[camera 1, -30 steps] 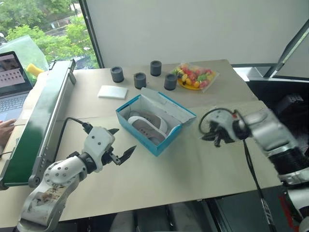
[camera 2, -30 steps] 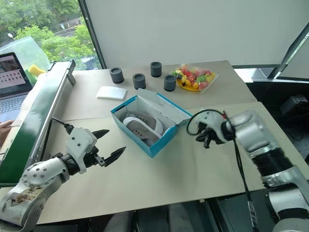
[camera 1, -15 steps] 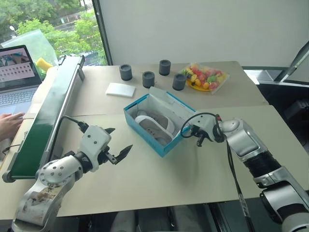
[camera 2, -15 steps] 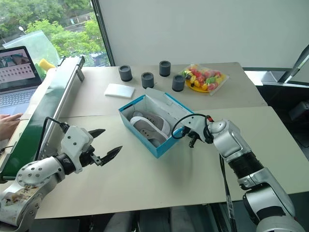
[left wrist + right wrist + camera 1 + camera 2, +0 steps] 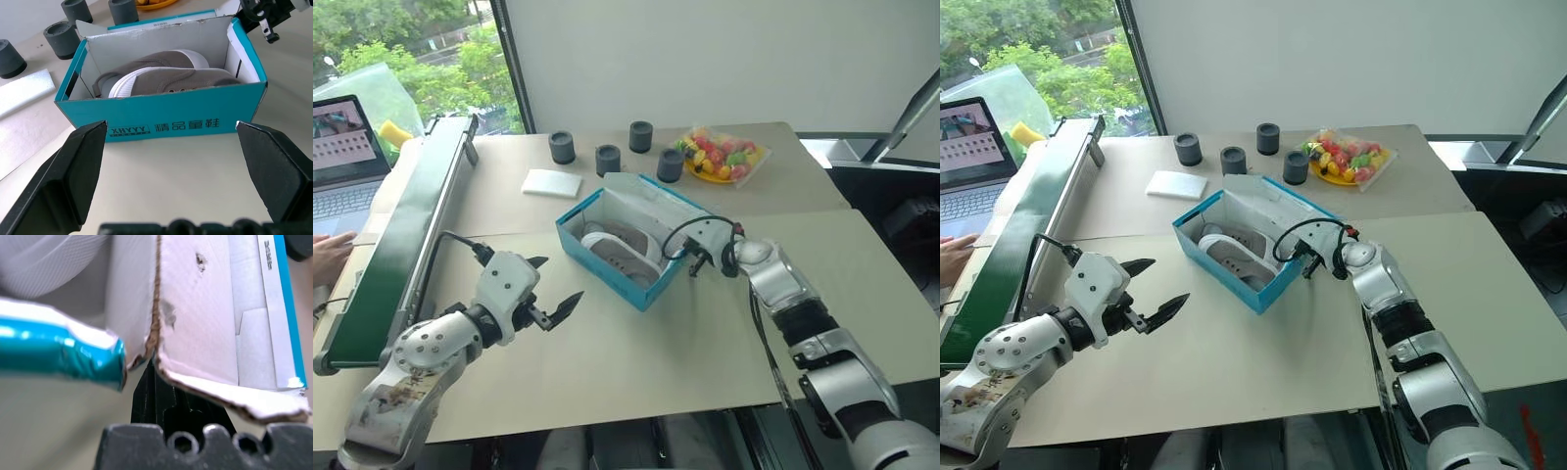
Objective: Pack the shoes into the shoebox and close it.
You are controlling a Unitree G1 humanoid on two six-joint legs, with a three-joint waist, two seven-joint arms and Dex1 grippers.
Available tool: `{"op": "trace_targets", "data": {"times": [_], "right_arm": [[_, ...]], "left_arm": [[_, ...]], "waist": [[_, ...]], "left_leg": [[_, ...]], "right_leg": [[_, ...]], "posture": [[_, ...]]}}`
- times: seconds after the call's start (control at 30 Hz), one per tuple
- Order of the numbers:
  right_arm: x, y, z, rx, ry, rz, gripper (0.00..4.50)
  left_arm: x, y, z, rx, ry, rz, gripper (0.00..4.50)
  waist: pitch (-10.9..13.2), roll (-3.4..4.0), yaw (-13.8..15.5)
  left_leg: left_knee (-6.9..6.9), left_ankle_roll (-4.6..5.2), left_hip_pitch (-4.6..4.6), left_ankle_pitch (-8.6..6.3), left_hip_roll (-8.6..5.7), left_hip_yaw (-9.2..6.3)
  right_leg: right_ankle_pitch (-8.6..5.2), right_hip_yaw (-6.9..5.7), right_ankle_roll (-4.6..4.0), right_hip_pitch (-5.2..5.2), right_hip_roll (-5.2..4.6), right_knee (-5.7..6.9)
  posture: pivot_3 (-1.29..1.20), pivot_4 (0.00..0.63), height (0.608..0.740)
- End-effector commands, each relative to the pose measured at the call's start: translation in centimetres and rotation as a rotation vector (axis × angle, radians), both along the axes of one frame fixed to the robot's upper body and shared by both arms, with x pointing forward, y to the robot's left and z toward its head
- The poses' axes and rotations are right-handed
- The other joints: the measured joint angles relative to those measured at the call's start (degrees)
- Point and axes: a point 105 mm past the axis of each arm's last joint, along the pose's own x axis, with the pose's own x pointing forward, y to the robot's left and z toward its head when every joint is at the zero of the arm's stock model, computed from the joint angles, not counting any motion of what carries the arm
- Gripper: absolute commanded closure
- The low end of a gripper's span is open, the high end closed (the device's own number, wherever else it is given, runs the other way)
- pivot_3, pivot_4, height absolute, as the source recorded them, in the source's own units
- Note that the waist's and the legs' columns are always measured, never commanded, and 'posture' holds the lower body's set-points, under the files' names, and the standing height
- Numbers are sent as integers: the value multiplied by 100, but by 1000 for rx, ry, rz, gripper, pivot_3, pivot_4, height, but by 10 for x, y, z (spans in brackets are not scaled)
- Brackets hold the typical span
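A: Turquoise shoebox [image 5: 628,247] sits mid-tabletop [image 5: 636,362], lid flap [image 5: 658,201] open and leaning away toward twelve o'clock. Both grey shoes [image 5: 168,73] lie inside, side by side, white soles showing.

B: And the right claw [image 5: 695,262]?

A: At the box's three o'clock corner, fingers pinched together with nothing between them. From the right wrist view, the tips sit right under the torn cardboard edge where the flap meets the side wall; I can't tell if they touch.

B: Left side?

A: Left claw [image 5: 553,304] hovers over the tabletop at the box's eight o'clock, fingers spread wide and empty, well apart from the box. Its wrist view looks straight at the long printed wall.

B: Anything else around?

A: Four dark cylinders [image 5: 606,160] in a loose row at twelve o'clock, a flat white pad [image 5: 552,183] at eleven, a bag of colourful sweets [image 5: 719,157] at one. A green conveyor [image 5: 396,245] runs along nine o'clock, with a laptop [image 5: 342,166] beyond it and a person's hand [image 5: 325,255].
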Motion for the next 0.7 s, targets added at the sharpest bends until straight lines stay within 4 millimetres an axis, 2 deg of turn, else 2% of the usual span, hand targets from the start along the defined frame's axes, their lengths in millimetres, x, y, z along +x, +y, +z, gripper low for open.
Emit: {"op": "trace_targets", "data": {"times": [0.03, 0.1, 0.17, 0.27, 0.4, 0.53, 0.7], "right_arm": [[11, -11, 16, 111, -86, -135, 4366], [14, -10, 22, 213, -113, -176, 4366], [16, 0, 35, 453, -124, -202, 4366], [15, 16, 49, 719, -110, -181, 4366], [10, 30, 58, 904, -65, -126, 4366], [0, 46, 79, 1098, -25, -13, 4366], [-12, 56, 96, 1239, 26, 105, 4366]], "left_arm": [[-3, -2, 12, 8, -47, -20, 0], [-3, -1, 12, 12, -47, -20, 0], [-3, -1, 12, 15, -46, -22, 0], [-3, 0, 12, 18, -46, -25, 0], [-1, 1, 13, 22, -48, -27, 0], [0, 1, 14, 25, -51, -28, 0], [1, 2, 14, 26, -52, -24, 0]], "waist": [[0, 0, 0], [0, 0, -3], [0, 0, -14], [0, 0, -45], [1, 2, -85], [2, 3, -105], [2, 4, -127]], "left_leg": [[0, 0, -1, 0, -1, 0], [0, 0, 0, 0, -1, 0], [0, 0, 1, 0, 0, -1], [0, 0, 0, 0, 2, -2], [0, 0, 0, 0, 3, -9], [0, 0, 0, 0, 4, -13], [0, 0, 0, 0, 4, -15]], "right_leg": [[0, 0, 0, -1, -1, 0], [1, 0, 0, -1, -1, 1], [1, 0, 0, 0, 0, 2], [1, 1, -1, -1, 1, 4], [1, 1, -1, -1, 0, 5], [1, 0, -1, -2, 0, 5], [1, 0, -1, -2, 0, 6]], "posture": [[0, 150, 731], [0, 150, 731], [0, 150, 731], [0, 150, 731], [0, 150, 731], [0, 150, 731], [0, 150, 731]]}}
